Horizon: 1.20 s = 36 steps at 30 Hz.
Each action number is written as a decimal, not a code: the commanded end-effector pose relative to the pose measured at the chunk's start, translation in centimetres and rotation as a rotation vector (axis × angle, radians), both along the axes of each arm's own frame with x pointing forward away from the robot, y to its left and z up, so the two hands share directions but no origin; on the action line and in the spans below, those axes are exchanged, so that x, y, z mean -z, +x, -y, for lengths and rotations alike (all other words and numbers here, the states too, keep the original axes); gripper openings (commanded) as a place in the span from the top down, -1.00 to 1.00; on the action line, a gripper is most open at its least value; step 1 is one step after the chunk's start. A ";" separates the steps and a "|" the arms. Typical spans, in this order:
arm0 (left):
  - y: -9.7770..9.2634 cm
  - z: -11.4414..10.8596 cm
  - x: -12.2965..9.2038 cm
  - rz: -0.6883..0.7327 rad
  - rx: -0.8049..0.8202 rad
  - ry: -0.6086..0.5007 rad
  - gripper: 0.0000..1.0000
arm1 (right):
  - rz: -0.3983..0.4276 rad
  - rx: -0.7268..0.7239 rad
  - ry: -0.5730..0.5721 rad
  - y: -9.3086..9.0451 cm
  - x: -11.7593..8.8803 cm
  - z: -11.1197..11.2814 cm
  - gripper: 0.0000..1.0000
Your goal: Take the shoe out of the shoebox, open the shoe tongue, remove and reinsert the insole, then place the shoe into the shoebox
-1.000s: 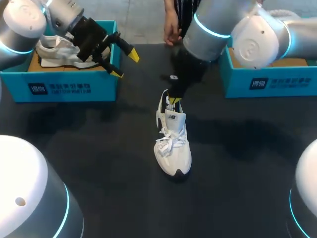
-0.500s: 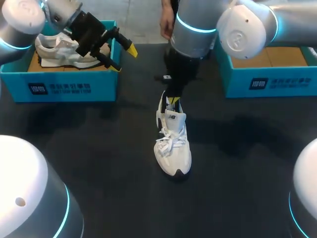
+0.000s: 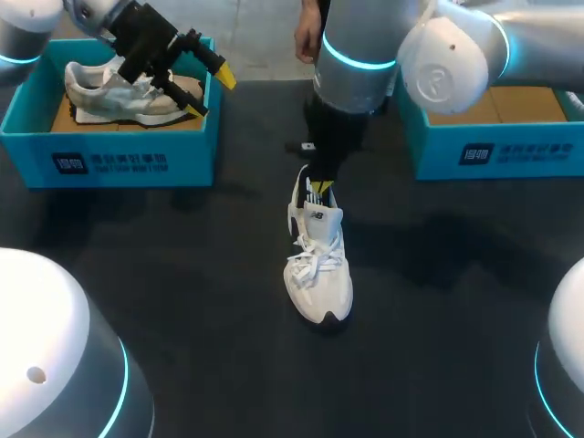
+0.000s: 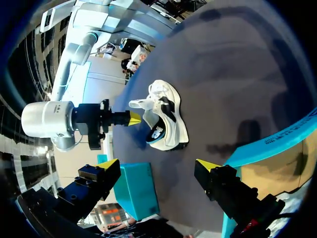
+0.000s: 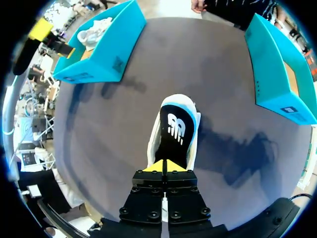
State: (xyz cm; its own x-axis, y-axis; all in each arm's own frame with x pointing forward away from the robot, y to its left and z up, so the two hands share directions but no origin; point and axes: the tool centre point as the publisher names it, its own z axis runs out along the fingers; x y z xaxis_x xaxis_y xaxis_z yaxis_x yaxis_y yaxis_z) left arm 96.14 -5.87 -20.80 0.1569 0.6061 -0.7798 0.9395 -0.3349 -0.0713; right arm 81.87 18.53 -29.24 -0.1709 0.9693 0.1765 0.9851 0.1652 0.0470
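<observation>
The white shoe [image 3: 318,265] stands at the centre of the table [image 3: 182,301], with the closed tips of the right end effector [image 3: 318,189] at its heel opening and the left end effector [image 3: 210,93] open above the left shoebox [image 3: 128,160].

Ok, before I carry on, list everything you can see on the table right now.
left shoebox: one, teal, far left of the table.
right shoebox: one, teal, far right of the table.
sneaker: one, white with a black inside, on the middle of the table, toe towards the robot.
second sneaker: one, white and beige, lying in the left shoebox.
table: one, black.
left hand: one, yellow-tipped, open, above the left shoebox's right side.
right hand: one, yellow-tipped, fingers together at the sneaker's heel.
</observation>
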 end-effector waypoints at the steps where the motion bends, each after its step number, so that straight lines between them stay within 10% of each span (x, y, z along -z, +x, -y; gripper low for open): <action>1: 0.1 0.2 0.0 -0.001 0.013 0.000 -1.00 | 0.028 0.024 -0.012 -0.4 1.4 -0.4 1.00; 36: 0.1 0.4 0.0 -0.002 0.019 -0.003 -1.00 | -0.061 0.108 -0.050 -0.1 9.7 -0.5 1.00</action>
State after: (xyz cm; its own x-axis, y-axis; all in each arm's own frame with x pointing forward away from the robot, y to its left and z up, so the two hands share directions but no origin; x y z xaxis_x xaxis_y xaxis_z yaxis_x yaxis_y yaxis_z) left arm 96.20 -6.26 -20.85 0.1652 0.5985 -0.7839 0.9335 -0.3514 -0.0715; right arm 81.41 18.45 -37.97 -0.0539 0.9894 0.1350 0.9983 0.0562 -0.0132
